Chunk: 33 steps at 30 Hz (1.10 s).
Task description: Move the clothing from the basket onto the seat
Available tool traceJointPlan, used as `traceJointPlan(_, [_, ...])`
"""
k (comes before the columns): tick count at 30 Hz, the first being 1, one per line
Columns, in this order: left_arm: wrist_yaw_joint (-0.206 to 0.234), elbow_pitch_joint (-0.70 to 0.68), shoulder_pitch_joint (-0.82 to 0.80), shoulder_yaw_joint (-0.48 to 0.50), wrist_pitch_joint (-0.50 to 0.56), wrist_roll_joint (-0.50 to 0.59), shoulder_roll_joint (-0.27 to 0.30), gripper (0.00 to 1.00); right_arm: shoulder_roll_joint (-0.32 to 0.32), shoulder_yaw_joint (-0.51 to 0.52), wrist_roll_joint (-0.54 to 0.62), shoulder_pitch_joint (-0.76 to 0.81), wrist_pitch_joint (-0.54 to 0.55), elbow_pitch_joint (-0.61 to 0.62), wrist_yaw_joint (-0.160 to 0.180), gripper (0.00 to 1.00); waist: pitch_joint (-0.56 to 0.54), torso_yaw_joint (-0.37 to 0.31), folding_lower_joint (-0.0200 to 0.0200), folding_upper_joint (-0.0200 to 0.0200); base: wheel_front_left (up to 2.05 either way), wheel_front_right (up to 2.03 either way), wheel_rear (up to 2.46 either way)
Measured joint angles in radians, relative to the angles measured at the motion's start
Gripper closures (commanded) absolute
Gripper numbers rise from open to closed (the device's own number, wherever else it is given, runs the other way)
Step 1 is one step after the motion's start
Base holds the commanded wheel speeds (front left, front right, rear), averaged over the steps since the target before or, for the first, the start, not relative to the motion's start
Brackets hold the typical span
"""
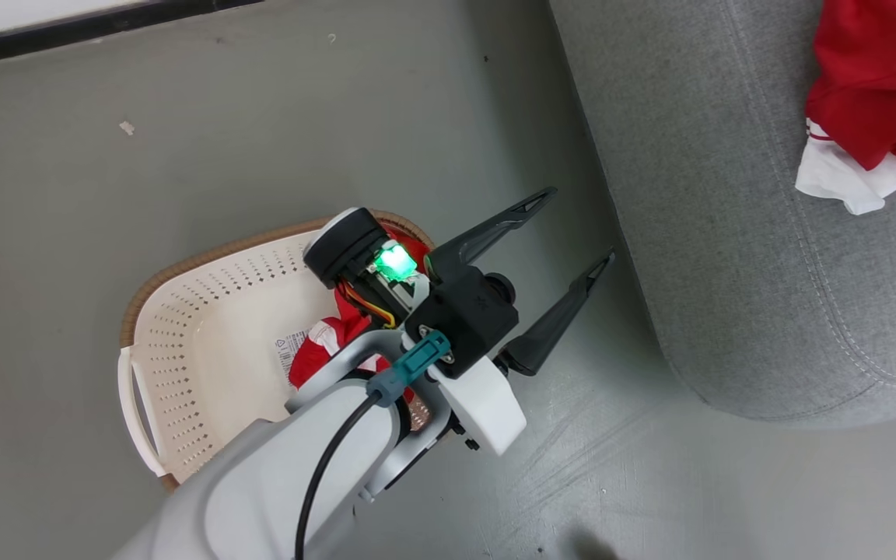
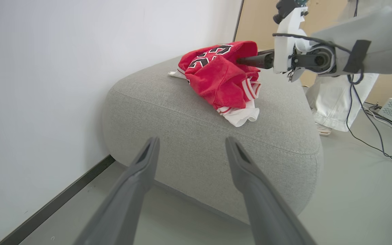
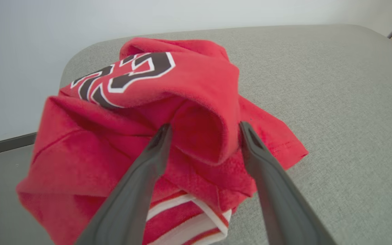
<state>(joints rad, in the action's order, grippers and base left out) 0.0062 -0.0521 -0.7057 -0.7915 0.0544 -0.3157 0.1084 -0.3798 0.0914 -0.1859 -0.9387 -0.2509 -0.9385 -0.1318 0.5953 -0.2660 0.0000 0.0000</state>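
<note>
One broad grey seat (image 1: 728,233) (image 2: 284,119) (image 3: 335,85) takes up the right side of the head view, its rounded corner resting on the grey floor (image 1: 183,117) near a white wall (image 2: 29,85). On the floor, apart from the seat, stands the cream basket (image 1: 183,327) with a brown rim, partly hidden behind the left arm. A red-and-white garment (image 1: 316,350) lies on its bottom beside a label (image 1: 286,350). On the seat rests the clothing pile (image 1: 876,93) (image 2: 219,75) (image 3: 114,143), crumpled red fabric with black-and-white numbers, striped trim and a white piece poking out below. The right gripper (image 3: 205,125) sits against this pile, its fingers spread wide with a fold of red cloth bulging between them, unclamped. The left gripper (image 1: 579,223) (image 2: 192,139) hangs over the floor between basket and seat, fingers parted, holding nothing, pointing toward the seat.
</note>
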Motion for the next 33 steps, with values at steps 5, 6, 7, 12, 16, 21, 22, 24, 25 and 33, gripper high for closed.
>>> traceJointPlan(5, [0.0, 0.007, 0.0, 0.014, -0.01, 0.0, 0.021, 0.0, 0.032, 0.001, -0.011, 0.062, 0.0, 0.075, 0.0, 0.0, -0.012, -0.013, 0.0, 0.0, 0.0, 0.0, 0.0])
traceJointPlan(6, [0.0, 0.007, 0.0, 0.02, -0.014, -0.001, 0.024, 0.0, 0.034, -0.001, -0.011, 0.075, 0.0, 0.095, 0.0, 0.0, -0.016, -0.016, 0.0, 0.0, 0.0, 0.0, 0.0])
traceJointPlan(7, [0.002, 0.009, 0.0, 0.026, -0.019, -0.002, 0.028, 0.0, 0.038, -0.001, -0.011, 0.087, 0.0, 0.113, 0.0, 0.0, -0.02, -0.018, 0.0, 0.0, 0.0, 0.0, 0.0])
traceJointPlan(12, [0.018, 0.019, 0.006, 0.058, -0.038, -0.009, 0.05, 0.0, 0.056, 0.009, -0.019, 0.154, 0.0, 0.203, 0.0, 0.0, -0.043, -0.028, 0.0, 0.0, 0.0, 0.0, 0.0])
traceJointPlan(16, [0.027, 0.029, 0.03, 0.077, -0.053, -0.013, 0.068, 0.0, 0.067, 0.021, -0.025, 0.196, 0.0, 0.274, 0.0, 0.0, -0.065, -0.031, 0.0, 0.0, 0.0, 0.0, 0.0])
traceJointPlan(21, [0.042, 0.039, 0.071, 0.103, -0.078, -0.024, 0.091, 0.0, 0.082, 0.035, -0.031, 0.234, 0.0, 0.365, 0.0, 0.0, -0.096, -0.029, 0.0001, 0.0, 0.0, 0.0, 0.0])
traceJointPlan(22, [0.046, 0.04, 0.081, 0.108, -0.084, -0.027, 0.095, 0.0, 0.083, 0.036, -0.031, 0.24, 0.0, 0.383, 0.0, 0.0, -0.103, -0.028, 0.0, 0.0, 0.0, 0.0, 0.0])
traceJointPlan(24, [0.055, 0.042, 0.103, 0.121, -0.099, -0.029, 0.101, 0.0, 0.09, 0.035, -0.031, 0.249, 0.0, 0.417, 0.0, 0.0, -0.116, -0.023, 0.0, 0.0, 0.0, 0.0, 0.0])
traceJointPlan(25, [0.062, 0.043, 0.114, 0.128, -0.105, -0.031, 0.105, 0.0, 0.094, 0.028, -0.031, 0.254, 0.0, 0.432, 0.0, 0.0, -0.123, -0.021, 0.0, 0.0, 0.0, 0.0, 0.0])
traceJointPlan(33, [0.106, 0.065, 0.214, 0.196, -0.163, -0.071, 0.14, 0.0, 0.132, -0.044, 0.001, 0.29, 0.0, 0.516, 0.0, 0.0, -0.182, 0.011, 0.0, 0.0, 0.0, 0.0, 0.0])
